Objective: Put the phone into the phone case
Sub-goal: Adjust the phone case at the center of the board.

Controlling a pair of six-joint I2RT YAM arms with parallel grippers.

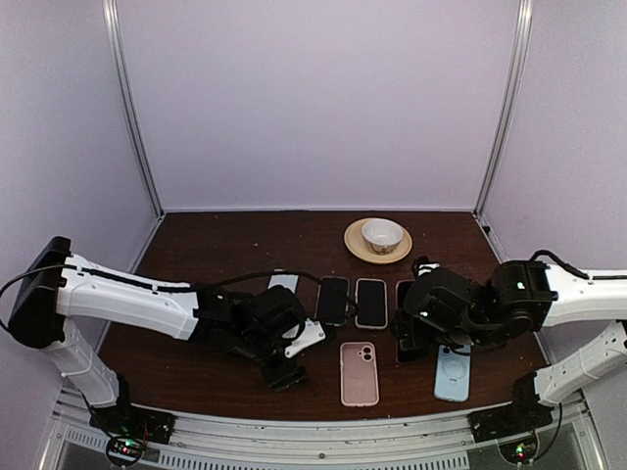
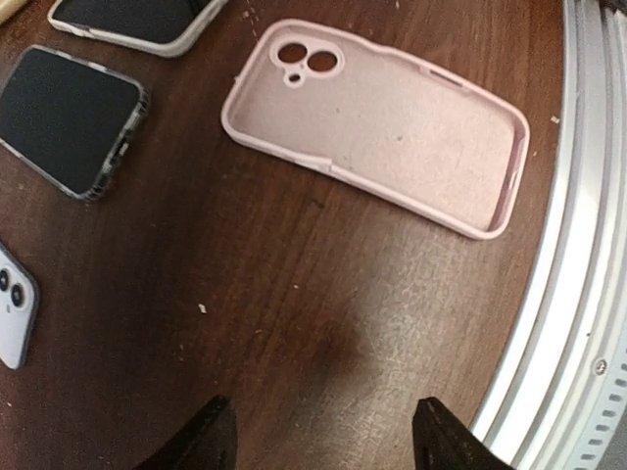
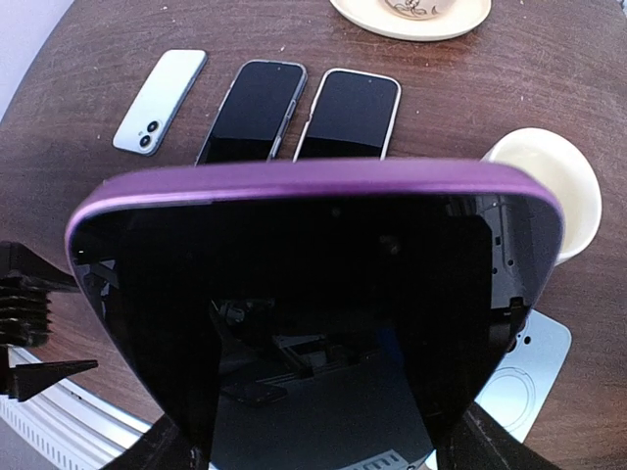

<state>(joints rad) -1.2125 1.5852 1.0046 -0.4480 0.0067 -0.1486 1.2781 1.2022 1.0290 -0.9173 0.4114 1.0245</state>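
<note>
Right wrist view is mostly blocked by phone (image 3: 313, 294) clamped in right end effector (image 3: 318, 446); left end effector (image 2: 318, 439) gapes empty.

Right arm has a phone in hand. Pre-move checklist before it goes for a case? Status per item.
1. Right gripper shut on the purple-edged phone: ok.
2. Pink case empty, open side up, flat on the table: ok.
3. Left gripper open, holding nothing, apart from the pink case: ok.
4. Light blue case free of the right arm: not ok, its far end sits under the arm.
5. Which case fits this phone: cannot tell.
6. Phone's camera end lined up with a case's camera cutout: cannot tell; only the screen side shows.
</note>
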